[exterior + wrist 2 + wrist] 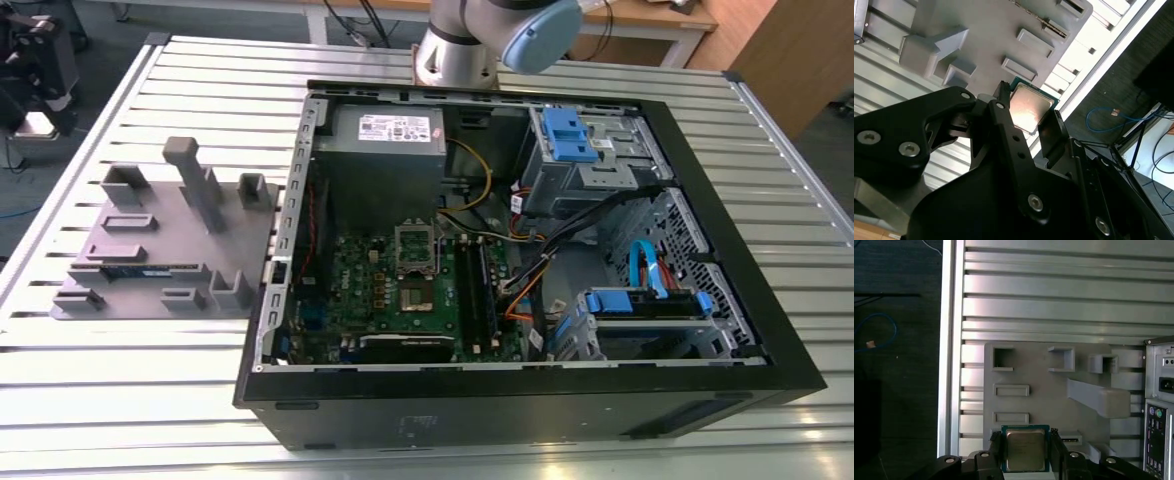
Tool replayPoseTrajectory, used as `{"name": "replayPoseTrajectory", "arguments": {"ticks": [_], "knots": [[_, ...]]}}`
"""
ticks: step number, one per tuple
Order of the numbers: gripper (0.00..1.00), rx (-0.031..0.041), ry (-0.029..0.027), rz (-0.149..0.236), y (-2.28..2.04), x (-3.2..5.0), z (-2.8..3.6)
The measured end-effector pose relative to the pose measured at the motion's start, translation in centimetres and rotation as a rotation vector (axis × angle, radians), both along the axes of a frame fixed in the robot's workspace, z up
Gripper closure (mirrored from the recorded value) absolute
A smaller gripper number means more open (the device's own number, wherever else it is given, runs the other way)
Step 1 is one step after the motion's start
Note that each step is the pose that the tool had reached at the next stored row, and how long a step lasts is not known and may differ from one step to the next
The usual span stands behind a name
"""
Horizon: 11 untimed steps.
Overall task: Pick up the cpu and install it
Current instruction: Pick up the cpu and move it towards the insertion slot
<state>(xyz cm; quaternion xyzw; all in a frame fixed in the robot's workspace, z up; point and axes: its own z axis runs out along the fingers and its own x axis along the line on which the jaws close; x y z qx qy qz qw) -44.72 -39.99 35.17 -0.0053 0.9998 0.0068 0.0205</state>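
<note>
The robot's black hand [1025, 441] is clamped on the cpu [1025, 450], one finger against each of two opposite edges of the small silver-topped chip. In both wrist views the chip is held near the edge of the grey tray [1054, 402], which lies on the ribbed metal tabletop [1054, 300] beside an open computer case [534, 250].
</note>
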Motion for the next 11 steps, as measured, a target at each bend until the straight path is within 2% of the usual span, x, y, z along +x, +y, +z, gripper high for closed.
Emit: {"name": "replayPoseTrajectory", "arguments": {"ticks": [4,11], "knots": [[0.53,0.0,-0.0001,0.0,0.0,0.5,0.0],[0.53,-0.0001,0.0,0.0,0.0,0.53,0.0]]}}
